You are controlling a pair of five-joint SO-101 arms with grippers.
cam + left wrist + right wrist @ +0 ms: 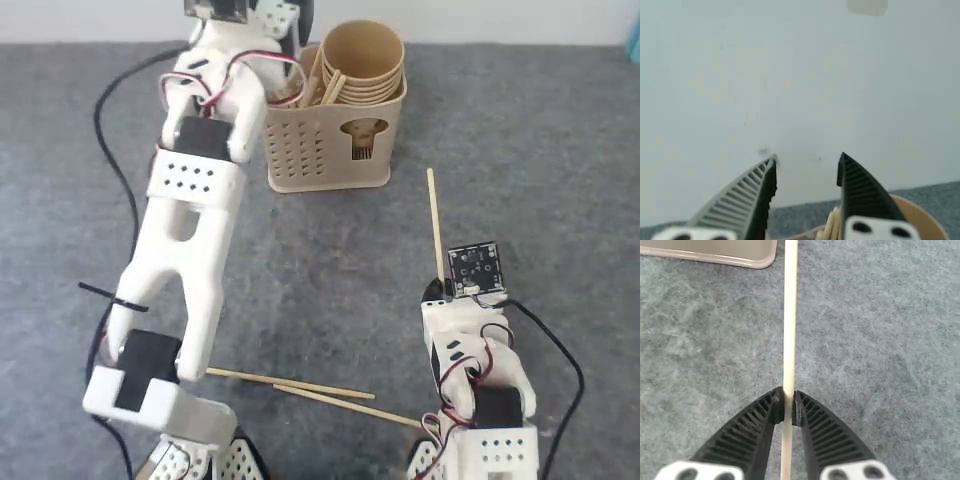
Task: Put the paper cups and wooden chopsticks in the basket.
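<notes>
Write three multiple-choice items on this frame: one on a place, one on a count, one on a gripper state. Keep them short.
1. Where are the paper cups?
A) stacked in the basket
B) lying outside it
C) held in a gripper

2. How many loose chopsticks lie on the table, held by no gripper?
A) none
B) two
C) five

3. The right gripper is:
A) open and empty
B) shut on a chopstick
C) shut on a cup

Key:
1 A, the high view shows the stack nested inside the basket.
2 B, two lie close together between the arm bases.
3 B, the right wrist view shows the stick pinched between the gripper's tips.
</notes>
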